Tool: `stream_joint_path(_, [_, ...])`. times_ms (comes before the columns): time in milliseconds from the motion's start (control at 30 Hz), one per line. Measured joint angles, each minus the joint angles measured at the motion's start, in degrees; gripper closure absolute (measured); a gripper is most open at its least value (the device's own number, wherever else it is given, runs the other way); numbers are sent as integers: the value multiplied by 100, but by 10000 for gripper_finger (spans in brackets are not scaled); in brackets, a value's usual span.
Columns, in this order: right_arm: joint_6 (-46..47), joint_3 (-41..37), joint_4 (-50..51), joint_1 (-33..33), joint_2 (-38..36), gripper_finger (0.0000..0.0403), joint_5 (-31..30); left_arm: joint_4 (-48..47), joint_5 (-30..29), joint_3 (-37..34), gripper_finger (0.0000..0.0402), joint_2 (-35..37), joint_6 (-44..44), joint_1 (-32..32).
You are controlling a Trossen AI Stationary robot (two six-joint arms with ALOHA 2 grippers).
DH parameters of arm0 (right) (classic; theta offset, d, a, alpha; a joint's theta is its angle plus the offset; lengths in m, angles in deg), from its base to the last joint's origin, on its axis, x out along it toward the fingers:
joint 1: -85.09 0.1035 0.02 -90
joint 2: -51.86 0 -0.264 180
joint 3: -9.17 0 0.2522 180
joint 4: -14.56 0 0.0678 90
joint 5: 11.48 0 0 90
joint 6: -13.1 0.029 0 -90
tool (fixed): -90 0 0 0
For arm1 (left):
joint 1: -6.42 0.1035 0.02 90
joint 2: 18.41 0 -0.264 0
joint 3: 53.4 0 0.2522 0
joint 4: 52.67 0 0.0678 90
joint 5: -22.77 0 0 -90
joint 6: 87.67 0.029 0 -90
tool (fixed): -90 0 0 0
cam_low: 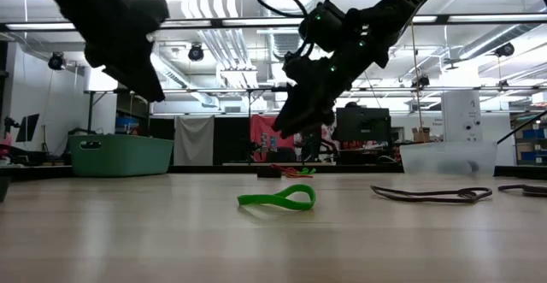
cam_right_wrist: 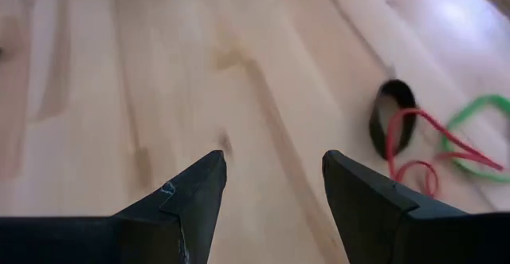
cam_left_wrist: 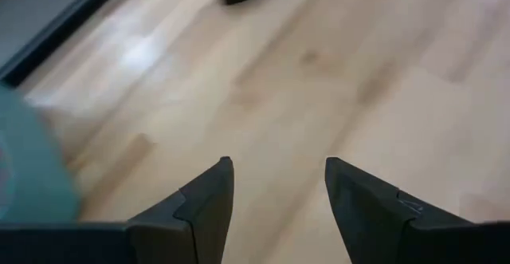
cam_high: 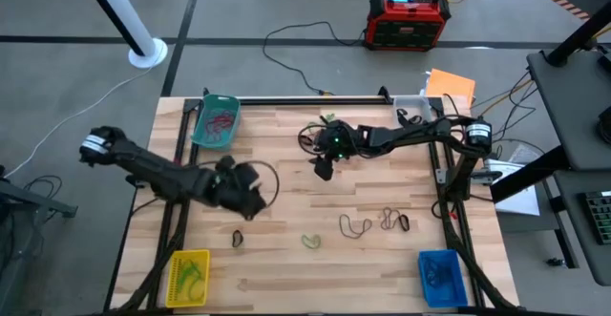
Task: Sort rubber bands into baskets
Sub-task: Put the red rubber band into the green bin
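Note:
My left gripper (cam_left_wrist: 279,164) hangs open over bare wood in the left half of the table (cam_high: 253,204), nothing between its fingers; the teal basket (cam_high: 215,121) with red rubber bands stands beyond it at the far left. My right gripper (cam_right_wrist: 273,156) is open above the table's middle (cam_high: 323,171), also with nothing in it. A black band (cam_right_wrist: 392,116), a red band (cam_right_wrist: 414,148) and a green band (cam_right_wrist: 478,136) lie on the wood just ahead of it. More bands lie toward the near edge: black (cam_high: 238,239), green (cam_low: 278,199), brownish (cam_high: 355,225).
A clear basket (cam_high: 412,106) stands at the far right, a yellow basket (cam_high: 188,276) at the near left and a blue basket (cam_high: 441,276) at the near right. Black cables run along the table's right side (cam_high: 449,163). A red-and-black box (cam_high: 409,20) sits on the floor beyond.

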Motion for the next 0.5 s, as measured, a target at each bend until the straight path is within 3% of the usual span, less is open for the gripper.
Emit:
stream_joint_path(133, [-26, 38, 381, 24, -13, 197, -28, 573, -42, -125, 219, 0, 219, -600])
stream_joint_path(300, [-113, 272, 1322, 84, -19, 197, -132, 1517, -76, -400, 219, 0, 1230, -1167])
stream_joint_path(500, [106, 701, 2269, 88, -19, 197, -1480, 2163, -352, -548, 222, 0, 1985, -1364])
